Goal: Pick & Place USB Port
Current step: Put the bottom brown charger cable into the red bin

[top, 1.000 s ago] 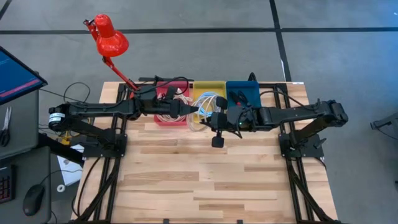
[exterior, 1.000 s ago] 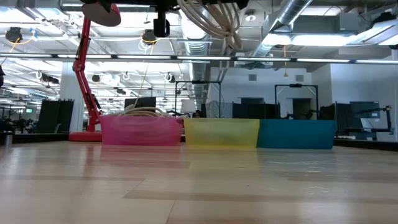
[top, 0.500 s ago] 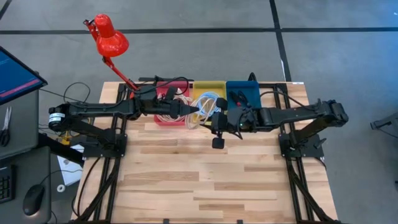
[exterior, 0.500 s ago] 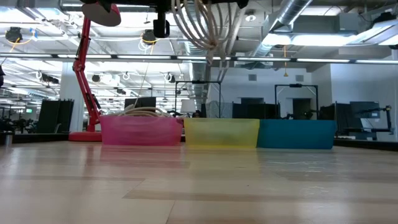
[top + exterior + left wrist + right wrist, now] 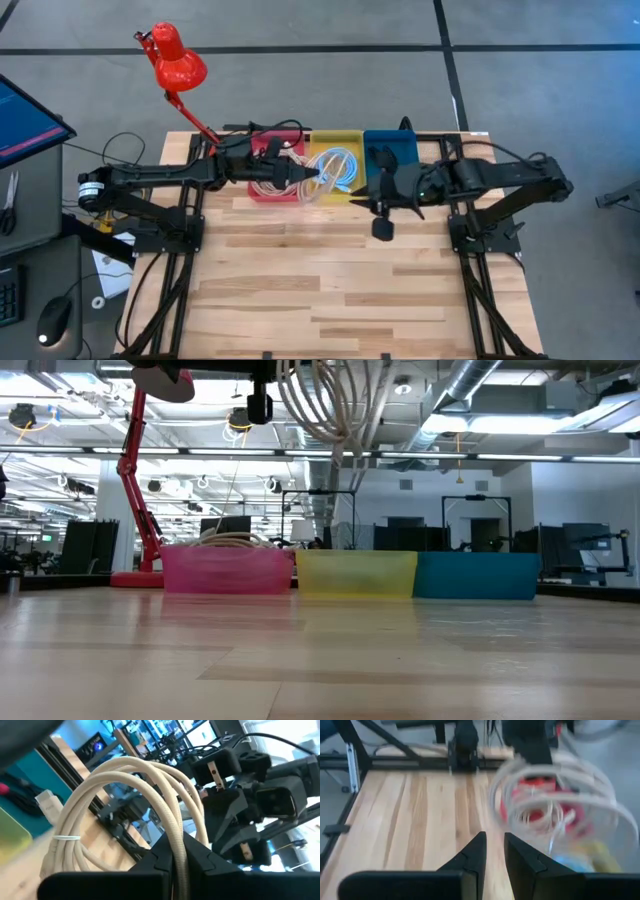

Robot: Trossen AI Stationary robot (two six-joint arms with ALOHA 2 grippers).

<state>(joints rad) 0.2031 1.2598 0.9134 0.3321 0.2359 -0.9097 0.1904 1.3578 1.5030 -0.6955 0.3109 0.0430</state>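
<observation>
A coil of cream USB cable (image 5: pixel 335 172) hangs in the air over the yellow bin (image 5: pixel 338 145). It shows as loops in the left wrist view (image 5: pixel 140 785) and at the top of the low view (image 5: pixel 330 405). My left gripper (image 5: pixel 310 177) reaches in from the table's left and is shut on the coil (image 5: pixel 177 865). My right gripper (image 5: pixel 374 190) sits to the coil's right, in front of the blue bin (image 5: pixel 392 150). It is apart from the coil, open by a narrow gap (image 5: pixel 493 852) and holding nothing. The coil is a blur ahead of it (image 5: pixel 555 795). My left gripper pinches a strand or so of the cable between its two fingers, almost shut, at one side of the coil. The fingers come in roughly level from the table's left. The coil is lifted clear of the bins and table, its loops standing out beyond the fingers.
Three bins stand in a row at the table's far edge: pink (image 5: pixel 272 172) holding more cream cables, yellow, and blue with a dark item in it. A red desk lamp (image 5: pixel 175 62) stands at the far left corner. Bare wood (image 5: pixel 330 280) fills the near half.
My right gripper has drawn back toward the table's right edge, away from the coil that it was next to a second ago. The coil stays in my left gripper, and its loops now hang lower and sit more over the yellow bin.
</observation>
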